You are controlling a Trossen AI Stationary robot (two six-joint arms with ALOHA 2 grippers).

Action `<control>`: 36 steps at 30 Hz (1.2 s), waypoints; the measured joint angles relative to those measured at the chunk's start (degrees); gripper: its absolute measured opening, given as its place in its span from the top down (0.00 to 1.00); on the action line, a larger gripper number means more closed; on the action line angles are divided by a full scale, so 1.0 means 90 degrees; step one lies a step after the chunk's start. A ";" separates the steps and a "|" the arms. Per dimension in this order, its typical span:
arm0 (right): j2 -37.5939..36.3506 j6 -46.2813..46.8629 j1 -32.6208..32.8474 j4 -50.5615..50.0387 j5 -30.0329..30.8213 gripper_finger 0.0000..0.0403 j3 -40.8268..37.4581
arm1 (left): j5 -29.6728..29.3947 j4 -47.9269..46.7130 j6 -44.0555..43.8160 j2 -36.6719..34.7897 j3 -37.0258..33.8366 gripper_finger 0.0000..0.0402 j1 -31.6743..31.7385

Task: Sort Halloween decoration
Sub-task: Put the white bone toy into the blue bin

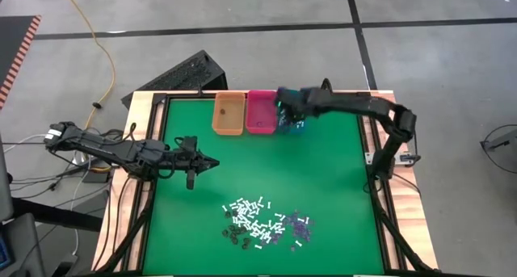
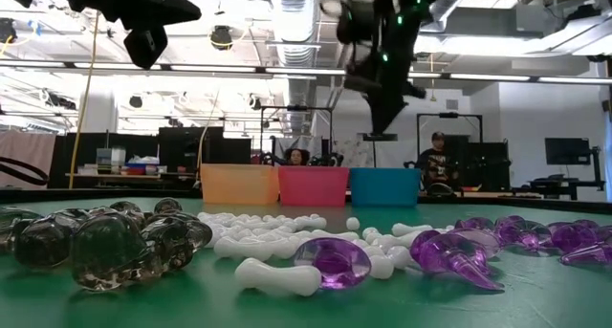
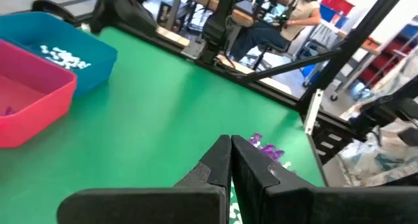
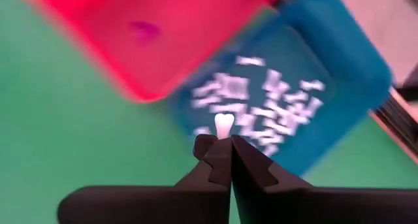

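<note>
We have the right tool point(image 4: 222, 152) directly above the teal rectangular plastic bin point(image 4: 353, 74), pinching one small white plastic stick point(image 4: 224, 126) at its tip, long axis pointing away. Left tool point(image 1: 191, 178) clenched empty, well away from the bin.

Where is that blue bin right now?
In the high view the blue bin sits at the table's far edge, right of the pink bin, under the right gripper.
</note>
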 joint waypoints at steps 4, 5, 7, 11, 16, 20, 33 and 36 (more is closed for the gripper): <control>0.0253 -0.0255 -0.0874 -0.0008 -0.0714 0.86 -0.0001 | -0.0044 -0.0087 -0.0005 0.0002 0.0000 1.00 0.0000; 0.0344 -0.0365 -0.0994 0.0022 -0.0807 0.85 -0.0002 | -0.0044 -0.0097 -0.0005 0.0002 0.0000 1.00 0.0000; 0.0538 -0.0525 -0.1143 0.0095 -0.0845 0.82 -0.0002 | -0.0048 -0.0112 -0.0010 0.0004 0.0000 1.00 0.0000; 0.0767 -0.0719 -0.1252 0.0123 -0.0930 0.74 -0.0005 | -0.0059 -0.0120 -0.0012 0.0002 0.0000 1.00 0.0002; 0.0655 -0.0919 -0.1201 0.0128 -0.0850 0.59 -0.0005 | -0.0141 -0.0129 0.0002 0.0002 0.0000 1.00 0.0000; 0.0313 -0.1078 -0.0777 0.0132 -0.1212 0.51 -0.0005 | -0.0302 -0.0216 0.0046 0.0002 0.0000 1.00 0.0002; 0.0243 -0.1964 0.2915 0.0506 -0.1675 0.51 -0.0007 | -0.0392 -0.0505 0.0049 0.0005 0.0000 1.00 0.0002; 0.0230 -0.1903 0.3416 0.1054 -0.1674 0.51 0.0000 | -0.0392 -0.0505 0.0048 0.0005 0.0000 1.00 0.0002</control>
